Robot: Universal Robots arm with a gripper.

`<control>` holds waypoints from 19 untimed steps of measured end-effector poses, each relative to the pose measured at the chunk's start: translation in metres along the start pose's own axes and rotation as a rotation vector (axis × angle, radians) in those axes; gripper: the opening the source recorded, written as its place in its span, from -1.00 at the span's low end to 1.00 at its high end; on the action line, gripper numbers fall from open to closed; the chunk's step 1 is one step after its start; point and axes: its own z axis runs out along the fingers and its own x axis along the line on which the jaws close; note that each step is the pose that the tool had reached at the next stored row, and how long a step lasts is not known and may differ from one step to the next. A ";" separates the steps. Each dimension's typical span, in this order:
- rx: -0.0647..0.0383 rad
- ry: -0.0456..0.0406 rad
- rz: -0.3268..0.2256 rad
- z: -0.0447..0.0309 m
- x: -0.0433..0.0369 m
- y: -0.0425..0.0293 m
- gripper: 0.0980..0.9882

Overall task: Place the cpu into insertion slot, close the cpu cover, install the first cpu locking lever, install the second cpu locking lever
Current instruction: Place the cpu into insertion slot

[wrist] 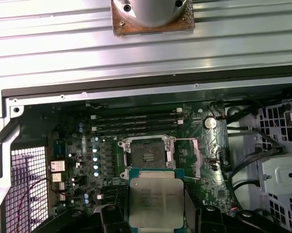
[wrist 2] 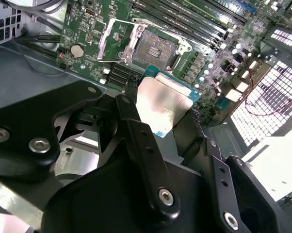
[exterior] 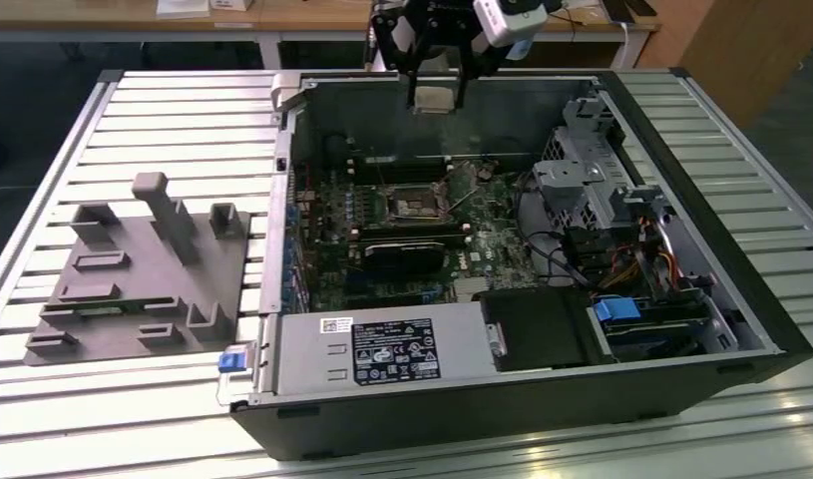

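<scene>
The hand, clenched on the edges of the cpu, holds it face up above the open computer case, and in the exterior view the empty insertion slot lies at 6 o'clock from it, well apart.

one open computer case, one green circuit board, one empty socket, one silvery chip, one grey tray, one gripper.
</scene>
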 end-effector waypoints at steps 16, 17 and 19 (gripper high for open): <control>0.000 -0.0052 0.058 0.0003 0.0000 0.0000 0.00; 0.000 -0.0055 0.061 0.0003 0.0000 0.0000 0.00; 0.000 -0.0061 0.068 0.0003 0.0000 0.0000 0.00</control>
